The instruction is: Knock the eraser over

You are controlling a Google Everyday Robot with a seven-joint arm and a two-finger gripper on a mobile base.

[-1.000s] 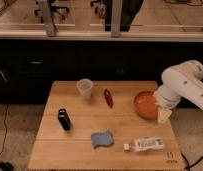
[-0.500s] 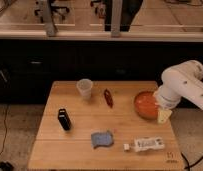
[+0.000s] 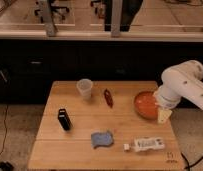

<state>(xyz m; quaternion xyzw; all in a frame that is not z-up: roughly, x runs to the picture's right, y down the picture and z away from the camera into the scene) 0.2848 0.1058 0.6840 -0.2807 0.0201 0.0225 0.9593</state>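
The slim black eraser (image 3: pixel 64 119) stood upright near the wooden counter's (image 3: pixel 77 147) left edge. The pincer (image 3: pixel 165 115) hung released by the right edge.

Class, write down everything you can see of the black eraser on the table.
The eraser is a small, slim black block with a lighter edge strip, matte-looking. It stands upright on end on the left part of the wooden table, touching nothing else. The gripper, open, hangs far right by the orange bowl.
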